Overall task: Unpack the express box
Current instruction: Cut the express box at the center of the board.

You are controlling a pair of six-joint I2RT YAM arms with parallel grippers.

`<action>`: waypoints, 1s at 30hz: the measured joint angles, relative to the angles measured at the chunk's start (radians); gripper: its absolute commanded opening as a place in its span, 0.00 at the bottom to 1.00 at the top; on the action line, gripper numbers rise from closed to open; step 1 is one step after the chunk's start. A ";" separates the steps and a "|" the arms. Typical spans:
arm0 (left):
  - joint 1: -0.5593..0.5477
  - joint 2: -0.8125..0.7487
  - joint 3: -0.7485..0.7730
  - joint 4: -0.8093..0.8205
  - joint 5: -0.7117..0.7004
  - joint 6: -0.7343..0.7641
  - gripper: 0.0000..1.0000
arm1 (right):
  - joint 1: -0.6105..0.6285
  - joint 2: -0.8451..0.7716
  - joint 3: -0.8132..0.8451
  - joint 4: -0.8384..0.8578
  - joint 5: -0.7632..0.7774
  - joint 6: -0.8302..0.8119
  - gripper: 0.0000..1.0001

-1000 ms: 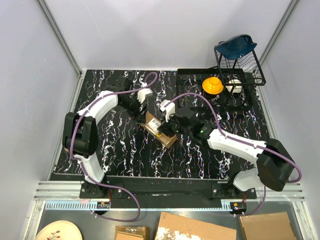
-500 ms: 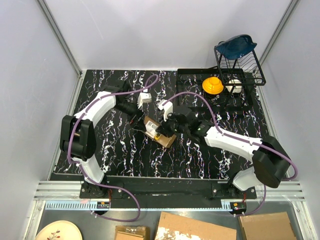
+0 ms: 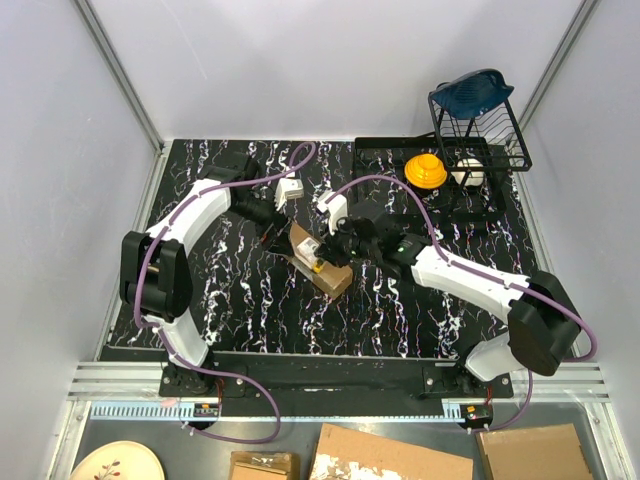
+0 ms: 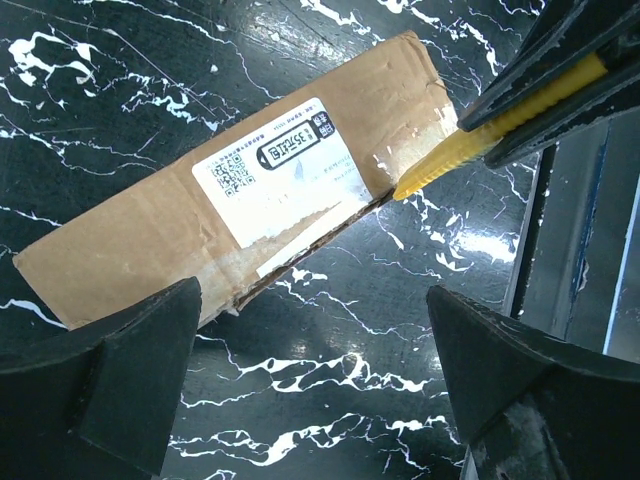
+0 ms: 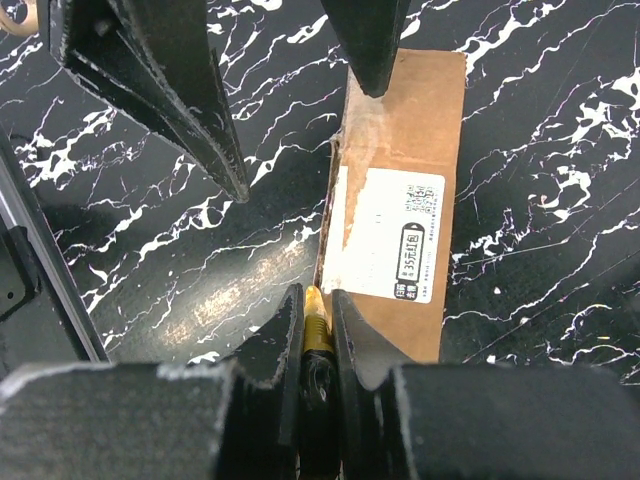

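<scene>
Over the past second your left gripper (image 4: 312, 300) has been spreading its jaws. It is now hanging fully released over the express box (image 4: 250, 200) and holding nothing. Your right arm has been edging a little further along the carton, and the box is lying roughly where it was.

The box is resting flat on the black marbled table (image 3: 230, 290), about mid-table between your two arms. It is lying on a diagonal, with its white shipping label (image 4: 280, 165) facing up.

Your right gripper (image 5: 318, 325) is clenching the yellow-and-black utility knife (image 4: 440, 165) between its fingers. The nose is pointing forward at the taped seam that runs along the label's edge. From the left wrist view, the yellow tip is sitting right at the end of a dark slit in that seam. You seem to be partway through slitting the tape, though the frames are not showing whether the blade is biting in.

The knife is lying low and in line with the seam, likely so that it is travelling along the joint and not down into the contents.

With your left jaws straddling the carton's other end but not touching it, nothing is bracing the box. If you are going on cutting, the light carton could be sliding under the blade, so you may want that hand pinning it down.
</scene>
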 measured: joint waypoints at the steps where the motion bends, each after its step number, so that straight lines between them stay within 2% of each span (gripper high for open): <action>1: 0.000 0.000 0.000 0.000 -0.002 -0.008 0.99 | 0.000 0.000 0.001 -0.004 -0.003 -0.005 0.00; 7: -0.004 -0.005 0.023 0.009 -0.086 -0.146 0.99 | 0.000 0.000 0.023 -0.036 -0.016 -0.034 0.00; 12: -0.003 -0.078 0.059 -0.007 -0.133 -0.249 0.99 | 0.000 0.000 0.074 -0.070 -0.021 -0.057 0.00; 16: 0.005 -0.168 0.084 -0.023 0.016 -0.254 0.99 | 0.000 -0.010 0.100 -0.071 -0.032 -0.063 0.00; 17: 0.007 -0.187 0.080 -0.036 0.092 -0.249 0.99 | 0.000 -0.015 0.101 -0.071 -0.041 -0.063 0.00; 20: 0.017 -0.150 0.166 -0.215 0.269 -0.060 0.99 | 0.000 -0.032 0.102 -0.079 -0.066 -0.062 0.00; 22: 0.021 -0.150 0.211 -0.231 0.334 0.060 0.99 | -0.001 -0.048 0.102 -0.091 -0.091 -0.057 0.00; 26: -0.023 -0.297 0.170 -0.295 0.340 0.116 0.99 | -0.018 -0.109 0.102 -0.115 -0.161 -0.027 0.00; 30: -0.090 -0.299 0.202 -0.349 0.367 0.157 0.99 | -0.072 -0.183 0.102 -0.110 -0.235 0.030 0.00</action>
